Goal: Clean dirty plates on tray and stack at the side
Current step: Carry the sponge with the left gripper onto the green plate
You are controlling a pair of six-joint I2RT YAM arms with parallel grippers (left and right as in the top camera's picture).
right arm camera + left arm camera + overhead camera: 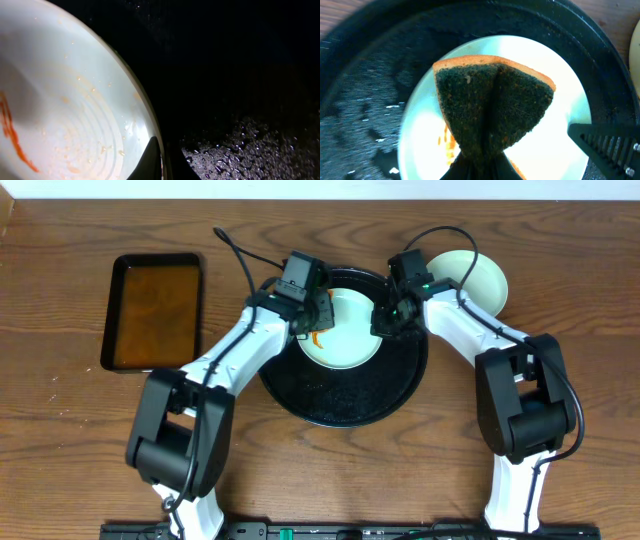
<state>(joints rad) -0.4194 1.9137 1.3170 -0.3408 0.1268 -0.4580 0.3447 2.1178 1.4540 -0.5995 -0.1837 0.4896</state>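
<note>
A pale mint-blue plate [342, 330] with orange-brown sauce smears lies on the wet black round tray [345, 400]. My left gripper [312, 320] is shut on a folded dark green sponge [492, 102] with an orange backing, held over the plate [555, 160]. My right gripper [385, 320] is shut on the plate's right rim [152, 135], one finger inside and one outside. The plate's inside [60, 110] shows smears and crumbs. A second pale plate [480, 278] lies on the table at the back right, off the tray. No third plate shows.
A rectangular black pan of brownish liquid [155, 310] stands at the left of the table. The tray surface [260, 145] is beaded with water drops. My right gripper's finger [610, 145] shows in the left wrist view at the plate's edge.
</note>
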